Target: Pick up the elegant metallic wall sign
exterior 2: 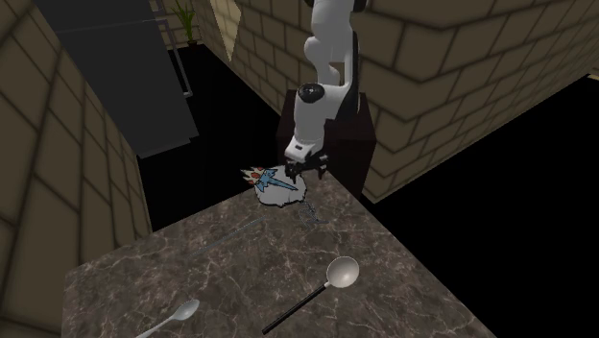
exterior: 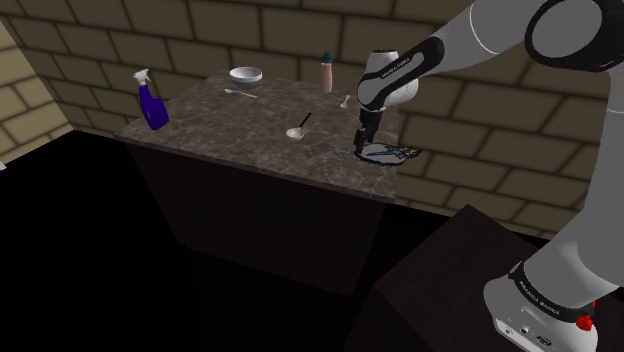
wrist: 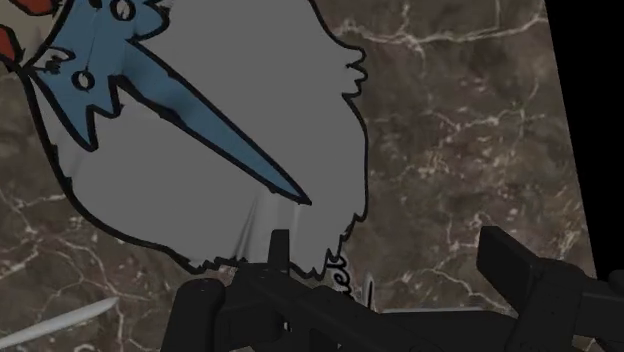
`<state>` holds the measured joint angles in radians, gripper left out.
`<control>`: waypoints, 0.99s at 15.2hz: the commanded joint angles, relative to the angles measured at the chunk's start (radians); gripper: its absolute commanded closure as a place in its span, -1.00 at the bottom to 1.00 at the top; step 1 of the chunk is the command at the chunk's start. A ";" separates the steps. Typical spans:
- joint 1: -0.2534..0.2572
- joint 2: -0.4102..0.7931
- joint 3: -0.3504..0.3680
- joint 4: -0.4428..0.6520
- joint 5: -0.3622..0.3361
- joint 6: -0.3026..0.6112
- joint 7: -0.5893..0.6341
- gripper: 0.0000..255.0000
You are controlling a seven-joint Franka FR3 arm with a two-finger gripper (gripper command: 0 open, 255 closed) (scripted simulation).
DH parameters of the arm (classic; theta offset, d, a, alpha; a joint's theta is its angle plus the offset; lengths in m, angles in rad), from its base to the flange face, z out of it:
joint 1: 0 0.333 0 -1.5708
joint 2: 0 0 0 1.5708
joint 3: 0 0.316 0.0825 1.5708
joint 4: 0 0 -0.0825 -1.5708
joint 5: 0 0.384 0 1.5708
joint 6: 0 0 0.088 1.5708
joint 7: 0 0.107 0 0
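Bearing sign (wrist: 290, 90): marbled counter (exterior: 260, 122), brick walls (exterior: 100, 40)

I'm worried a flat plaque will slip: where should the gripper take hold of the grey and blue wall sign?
Probably its grey outer rim, coming straight down from above: the wall sign lies flat on the marble table, so only thin edges offer purchase. The open gripper hangs over that rim.

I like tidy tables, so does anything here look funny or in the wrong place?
Only the wall sign: it lies flat at a corner of the marble table, under the open pincer, instead of hanging on a wall. Nothing looks spilled or broken.
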<state>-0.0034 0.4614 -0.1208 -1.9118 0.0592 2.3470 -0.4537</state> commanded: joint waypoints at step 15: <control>-0.027 0.271 0.041 0.237 0.034 0.053 -0.059 1.00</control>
<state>-0.0313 0.7309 -0.0797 -1.6741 0.0930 2.3993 -0.5135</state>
